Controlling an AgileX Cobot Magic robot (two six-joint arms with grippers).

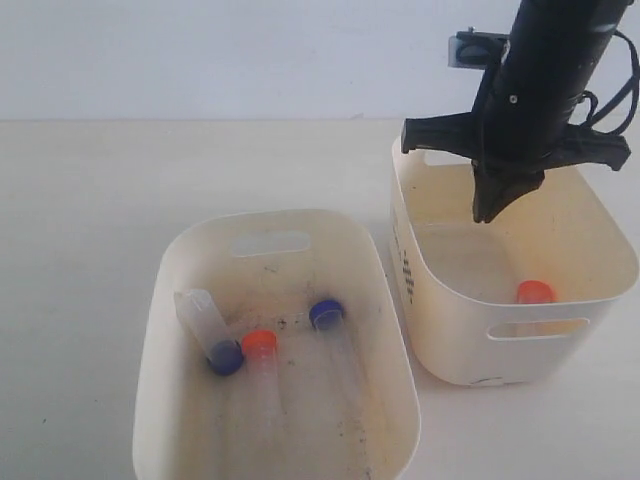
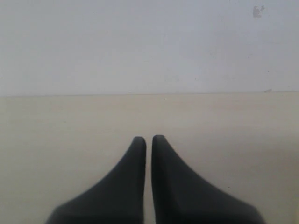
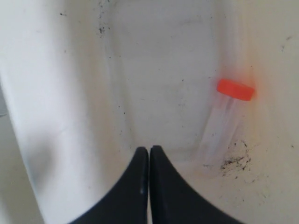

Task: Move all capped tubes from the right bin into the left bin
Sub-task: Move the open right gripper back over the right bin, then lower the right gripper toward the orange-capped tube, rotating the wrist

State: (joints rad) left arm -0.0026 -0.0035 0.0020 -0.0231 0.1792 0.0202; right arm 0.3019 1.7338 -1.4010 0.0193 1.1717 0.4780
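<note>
One orange-capped tube (image 1: 534, 293) (image 3: 229, 121) lies in the right bin (image 1: 455, 300), near its front wall. My right gripper (image 1: 490, 212) (image 3: 149, 150) hangs shut and empty above that bin's middle, apart from the tube. The left bin (image 1: 165, 300) holds three tubes: a blue-capped one (image 1: 210, 330) at the left, an orange-capped one (image 1: 262, 365) in the middle and a second blue-capped one (image 1: 330, 330) to the right. My left gripper (image 2: 148, 139) is shut with nothing in it, over bare table; the exterior view does not show it.
The two bins stand side by side on a pale table (image 1: 90, 200), a narrow gap between them. Black specks (image 3: 236, 161) mark the right bin's floor by the tube's tip. A white wall (image 1: 200, 50) rises behind.
</note>
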